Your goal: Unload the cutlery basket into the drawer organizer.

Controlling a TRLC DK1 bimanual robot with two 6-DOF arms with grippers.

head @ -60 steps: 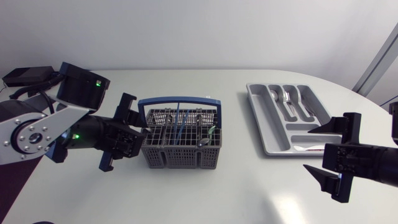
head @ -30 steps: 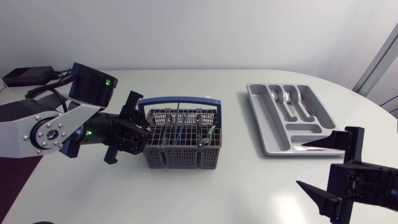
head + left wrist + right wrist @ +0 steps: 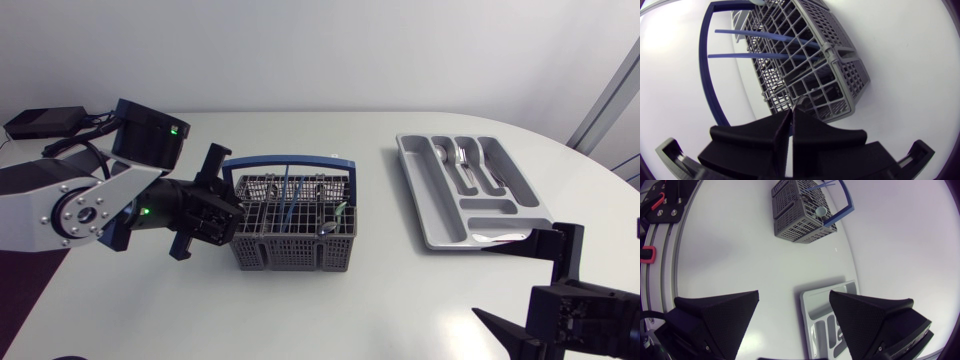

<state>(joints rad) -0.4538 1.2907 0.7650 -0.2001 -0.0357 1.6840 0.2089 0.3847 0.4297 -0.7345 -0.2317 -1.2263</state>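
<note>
Your closed left jaws sit right at the cutlery basket's [image 3: 290, 250] left end, cutlery [image 3: 288, 195] standing upright just right of them, while the wide-open right jaws hang well away, near-right by the drawer organizer [image 3: 440, 200].

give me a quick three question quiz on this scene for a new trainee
1. True or false: the right gripper is shut on a fork.
2. Fill in: the organizer holds a few pieces of ____.
3. The left gripper is right beside: A) the basket B) the organizer C) neither.

Key: 1 false, it is open and empty. 2 cutlery. 3 A.
</note>
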